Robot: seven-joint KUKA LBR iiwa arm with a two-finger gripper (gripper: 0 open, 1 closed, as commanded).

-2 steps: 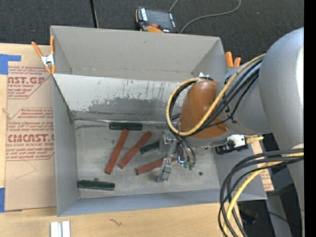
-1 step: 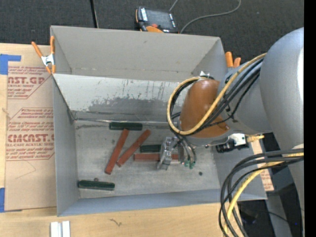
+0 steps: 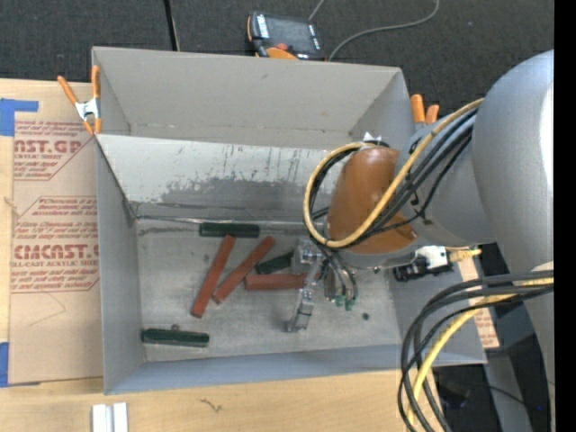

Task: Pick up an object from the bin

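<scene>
**Camera view: claw low over the bin floor, right of a short red-brown bar**

Camera view looks down into a grey metal bin (image 3: 180,106). The arm enters from the right, with an orange cover and looped yellow and black cables at its wrist. Its claw (image 3: 301,317) sits low over the right part of the floor. Whether the claw is apart or together cannot be made out, and nothing can be seen gripped in it.

The closest thing is a short red-brown bar (image 3: 273,283), just left of the claw. Its long axis runs left to right, and its right end looks to meet the claw's body. A small dark green bar (image 3: 273,264) lies just beyond it on the far side, slightly tilted.

Further left, two longer red-brown bars (image 3: 214,275) lie side by side on a slant, from near-left to far-right. Another dark green bar (image 3: 229,230) lies along the foot of the far wall. A third green bar (image 3: 175,337) lies well apart in the near-left corner.

A grasp of the short bar would probably mean shifting left and closing across its width.

The floor is flat, scuffed grey metal with bare space near the claw. The far wall slopes up steeply. Dark carpet lies beyond the bin, and pale wood lies in front of it.
</scene>
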